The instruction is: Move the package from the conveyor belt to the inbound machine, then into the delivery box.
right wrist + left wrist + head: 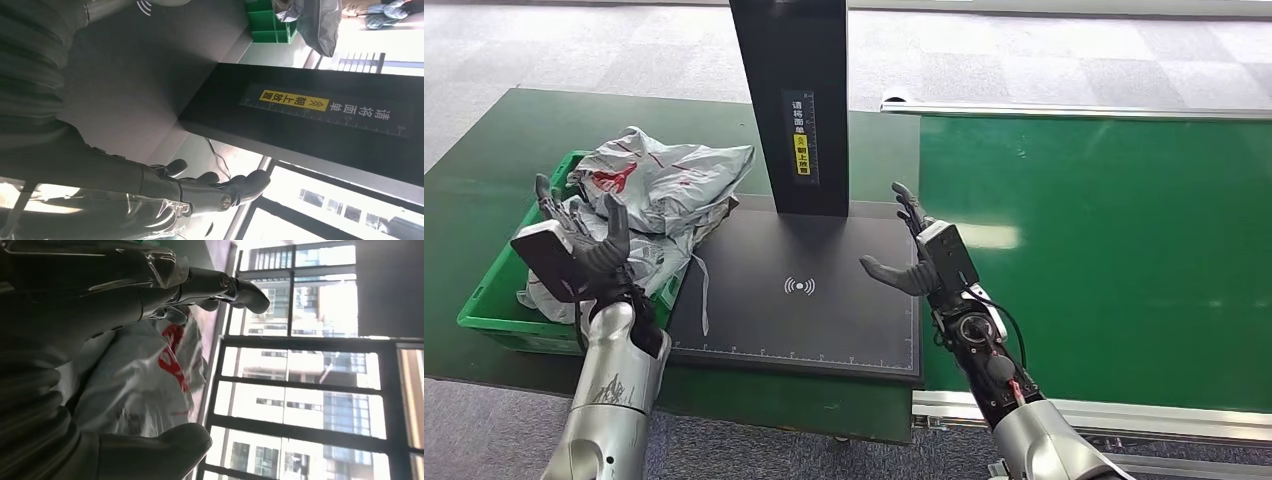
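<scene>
Package: a crumpled grey plastic mailer with red print is lying on top of the heap in the green delivery box, at about nine o'clock from the scanner pad. Part of it is spilling over the box's rim toward the pad.

Other parcels: more grey bags are sitting under and beside the package in the same box, one draping onto the pad's edge.

Left hand: it is hovering over the near side of the box, fingers spread wide, thumb apart, holding nothing. In the left wrist view the fingers are arching over the red-printed mailer without closing on it.

Right hand: it is hanging open above the pad's three o'clock edge, fingers pointing up and thumb sticking out toward the pad, gripping nothing.

Inbound machine: its black pad with a white wireless mark is lying bare on the green worktop; its black post with a yellow label is rising at twelve o'clock.

Conveyor belt: the green belt is stretching away at three o'clock.
</scene>
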